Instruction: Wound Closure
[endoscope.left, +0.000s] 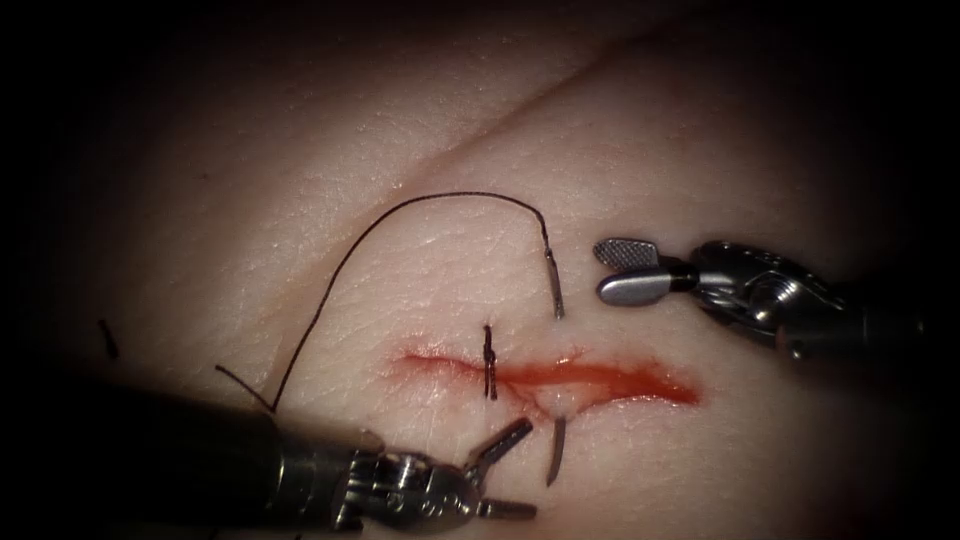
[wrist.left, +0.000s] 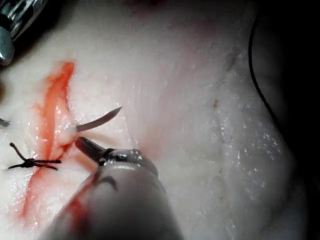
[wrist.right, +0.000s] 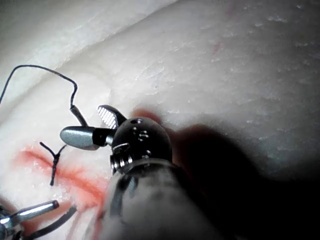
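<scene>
The pale pink pork-belly tissue (endoscope.left: 330, 180) carries a horizontal red cut (endoscope.left: 560, 378) wet w/ red fluid. One finished dark knotted stitch (endoscope.left: 489, 362) crosses the cut towards its left end.

The curved steel needle (endoscope.left: 555, 285) sits in the tissue, passing under the cut right of that stitch: its swaged tail end stands out above the cut, and its pointed tip end (endoscope.left: 556, 450) pokes out below it. In the left wrist view the tip (wrist.left: 100, 120) rises clear of the surface just beside the cut. Dark thin thread (endoscope.left: 400, 215) runs from the tail in a wide arc up and over to the left, then down to the left arm's shaft.

Left end effector (endoscope.left: 505, 470), a silver wristed needle driver, sits below the cut w/ jaws spread wide, holding nothing, the upper jaw near the needle tip but apart from it. Right end effector (endoscope.left: 625, 270), same type, hovers above the cut's right part, jaws parted, also empty, near the needle tail.

Risks, as judgement: neither tool grips the needle, so it could rotate or slip back inside the tissue. A grab on the very tip could blunt it. The loose thread arc could snag on the left shaft. Pulling off-curve could tear the cut's edge.

No brands, labels or legible writing seen.
</scene>
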